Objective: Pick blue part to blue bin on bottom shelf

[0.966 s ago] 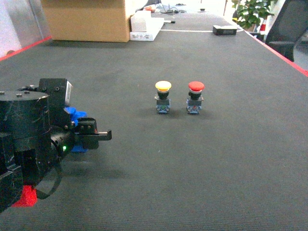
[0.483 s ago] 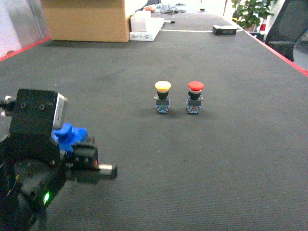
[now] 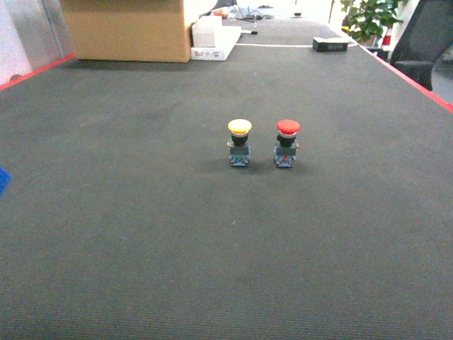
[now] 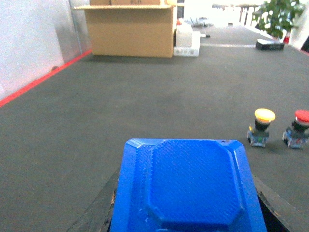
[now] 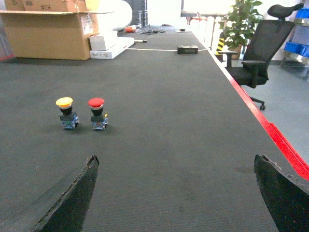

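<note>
The blue part (image 4: 188,186), a flat textured piece with an octagonal raised face, fills the bottom of the left wrist view. My left gripper (image 4: 186,210) is shut on it, a dark finger (image 4: 96,212) showing on either side. In the head view only a blue sliver (image 3: 2,180) shows at the left edge, and neither arm is visible. My right gripper (image 5: 176,162) stands wide open above the dark mat with nothing between its fingertips (image 5: 89,169). The blue bin and the bottom shelf are out of view.
A yellow push-button (image 3: 239,142) and a red push-button (image 3: 287,142) stand side by side mid-mat. A cardboard box (image 3: 127,28) and white boxes (image 3: 212,39) sit at the far end. Red tape (image 5: 275,130) marks the mat's right edge, with an office chair (image 5: 263,53) beyond.
My left arm, carrying the blue part, has swung up and to the left out of the head view. Only a blue sliver remains at the edge. The push-buttons have not moved.
</note>
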Controlling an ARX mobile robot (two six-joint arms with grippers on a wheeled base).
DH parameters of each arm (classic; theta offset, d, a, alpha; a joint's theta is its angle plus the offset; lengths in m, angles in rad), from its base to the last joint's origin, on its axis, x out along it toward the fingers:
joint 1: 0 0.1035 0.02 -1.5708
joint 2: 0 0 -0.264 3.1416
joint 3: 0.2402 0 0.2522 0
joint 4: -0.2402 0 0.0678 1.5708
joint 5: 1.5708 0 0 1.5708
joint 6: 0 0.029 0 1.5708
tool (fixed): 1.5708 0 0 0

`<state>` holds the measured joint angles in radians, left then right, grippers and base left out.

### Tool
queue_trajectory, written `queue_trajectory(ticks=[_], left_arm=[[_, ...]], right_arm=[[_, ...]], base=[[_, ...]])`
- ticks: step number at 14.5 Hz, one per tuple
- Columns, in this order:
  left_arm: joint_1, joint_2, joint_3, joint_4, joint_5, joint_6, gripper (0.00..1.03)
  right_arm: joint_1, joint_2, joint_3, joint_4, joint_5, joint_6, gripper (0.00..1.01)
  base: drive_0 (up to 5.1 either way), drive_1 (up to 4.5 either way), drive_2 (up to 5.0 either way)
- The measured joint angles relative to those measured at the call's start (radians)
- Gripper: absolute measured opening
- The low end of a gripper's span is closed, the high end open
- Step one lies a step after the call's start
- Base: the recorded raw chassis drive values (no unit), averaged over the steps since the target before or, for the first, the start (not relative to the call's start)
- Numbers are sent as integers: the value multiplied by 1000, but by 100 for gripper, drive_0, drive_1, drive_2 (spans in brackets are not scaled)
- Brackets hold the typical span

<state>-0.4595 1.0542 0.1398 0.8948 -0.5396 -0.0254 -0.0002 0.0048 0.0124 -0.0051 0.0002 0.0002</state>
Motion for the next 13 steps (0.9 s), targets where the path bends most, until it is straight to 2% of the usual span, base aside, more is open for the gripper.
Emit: queue_trajectory(ticks=[13], left_arm=[[0,-17,-4,-2,-11,6,45]], right_arm=[[0,0,0,1,0,0,98]], base=[[0,0,0]])
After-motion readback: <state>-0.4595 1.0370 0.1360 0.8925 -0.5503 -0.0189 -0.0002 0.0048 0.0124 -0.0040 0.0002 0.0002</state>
